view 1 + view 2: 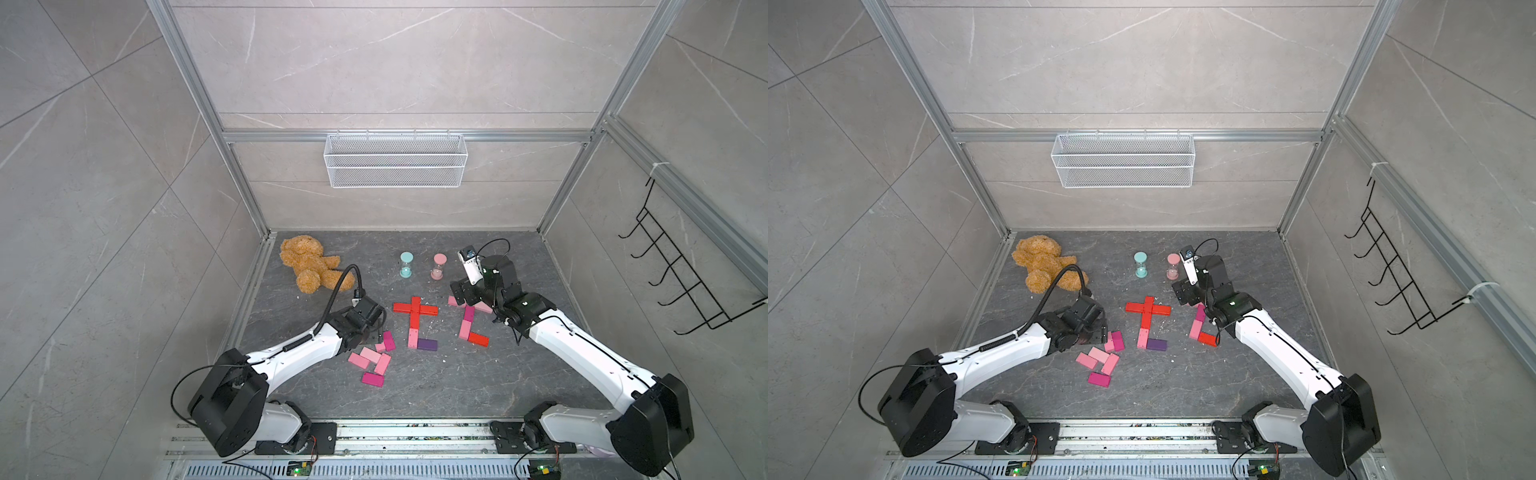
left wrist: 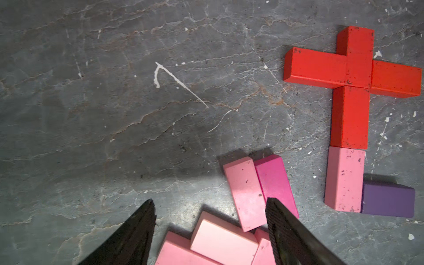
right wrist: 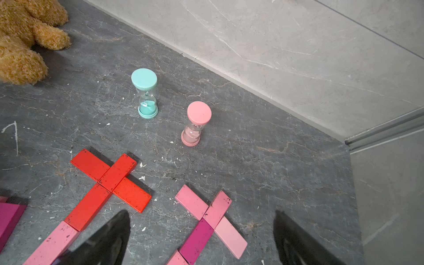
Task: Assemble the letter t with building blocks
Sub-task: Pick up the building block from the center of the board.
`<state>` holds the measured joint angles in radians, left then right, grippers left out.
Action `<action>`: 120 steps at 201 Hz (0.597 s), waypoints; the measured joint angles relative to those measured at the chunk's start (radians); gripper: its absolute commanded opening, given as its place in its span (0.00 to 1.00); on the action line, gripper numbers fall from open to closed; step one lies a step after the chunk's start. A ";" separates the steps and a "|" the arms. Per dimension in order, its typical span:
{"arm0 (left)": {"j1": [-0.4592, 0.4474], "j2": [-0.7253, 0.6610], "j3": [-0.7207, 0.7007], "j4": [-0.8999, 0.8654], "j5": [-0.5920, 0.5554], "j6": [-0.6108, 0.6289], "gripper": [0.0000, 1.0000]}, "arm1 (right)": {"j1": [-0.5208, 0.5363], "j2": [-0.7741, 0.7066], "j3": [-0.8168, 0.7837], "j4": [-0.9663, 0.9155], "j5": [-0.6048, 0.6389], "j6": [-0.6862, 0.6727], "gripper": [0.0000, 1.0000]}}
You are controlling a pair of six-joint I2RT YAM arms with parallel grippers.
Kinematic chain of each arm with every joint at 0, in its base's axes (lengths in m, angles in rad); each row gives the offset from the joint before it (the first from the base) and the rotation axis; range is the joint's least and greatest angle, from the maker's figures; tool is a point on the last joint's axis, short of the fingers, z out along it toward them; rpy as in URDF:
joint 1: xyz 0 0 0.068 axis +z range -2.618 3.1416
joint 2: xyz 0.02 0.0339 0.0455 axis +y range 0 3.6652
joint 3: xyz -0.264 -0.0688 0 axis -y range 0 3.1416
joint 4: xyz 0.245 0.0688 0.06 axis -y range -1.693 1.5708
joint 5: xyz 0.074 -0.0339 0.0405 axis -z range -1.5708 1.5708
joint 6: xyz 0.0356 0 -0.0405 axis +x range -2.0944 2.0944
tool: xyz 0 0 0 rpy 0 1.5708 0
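Building blocks lie flat on the dark stone floor. In the middle, red blocks [image 1: 415,309] form a cross with a pink block and a purple block [image 2: 387,199] at its foot. To the right is a second figure [image 1: 468,320] of pink, magenta and red blocks; its pink cross [image 3: 218,211] sits under my right gripper [image 3: 202,213], which is open and holds nothing. On the left, my left gripper [image 2: 210,203] is open above a loose pile of pink and magenta blocks [image 1: 374,357]. A light pink block [image 2: 222,238] lies below the gap between its fingers.
A brown teddy bear [image 1: 309,264] lies at the back left. A teal timer [image 1: 406,264] and a pink timer [image 1: 439,266] stand behind the figures. A white wire basket [image 1: 395,160] hangs on the back wall and a black hook rack [image 1: 673,266] on the right wall.
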<state>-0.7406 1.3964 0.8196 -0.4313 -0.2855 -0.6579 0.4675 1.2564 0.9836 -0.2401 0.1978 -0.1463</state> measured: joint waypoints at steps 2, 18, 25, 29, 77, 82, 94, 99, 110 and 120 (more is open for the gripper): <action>-0.002 0.004 0.001 0.002 0.000 -0.003 0.78 | -0.003 -0.003 -0.003 0.000 0.000 0.008 1.00; -0.017 0.025 0.003 0.014 0.000 -0.021 0.77 | -0.021 -0.023 -0.019 0.009 -0.009 0.048 1.00; -0.022 0.034 0.006 0.015 0.000 -0.029 0.77 | -0.031 -0.030 -0.023 0.010 -0.011 0.066 1.00; -0.025 0.042 0.007 0.017 0.000 -0.034 0.76 | -0.036 -0.034 -0.023 0.008 -0.011 0.074 1.00; -0.044 0.119 0.025 0.032 0.008 -0.080 0.66 | -0.056 -0.039 -0.021 0.002 -0.034 0.125 1.00; -0.045 0.127 0.028 0.034 0.008 -0.087 0.65 | -0.056 -0.039 -0.021 0.001 -0.039 0.127 1.00; -0.045 0.140 0.031 0.035 0.007 -0.099 0.64 | -0.056 -0.039 -0.021 -0.002 -0.048 0.132 1.00; -0.045 0.142 0.031 0.035 0.007 -0.103 0.63 | -0.056 -0.039 -0.021 -0.002 -0.051 0.132 1.00; -0.045 0.145 0.031 0.035 0.007 -0.114 0.62 | -0.056 -0.039 -0.021 -0.002 -0.058 0.135 1.00; -0.045 0.148 0.031 0.035 0.007 -0.122 0.61 | -0.056 -0.039 -0.021 -0.002 -0.062 0.137 1.00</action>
<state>-0.7860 1.5440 0.8509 -0.3958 -0.2783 -0.7799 0.4118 1.2175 0.9630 -0.2424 0.1360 -0.0093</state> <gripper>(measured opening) 0.621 0.994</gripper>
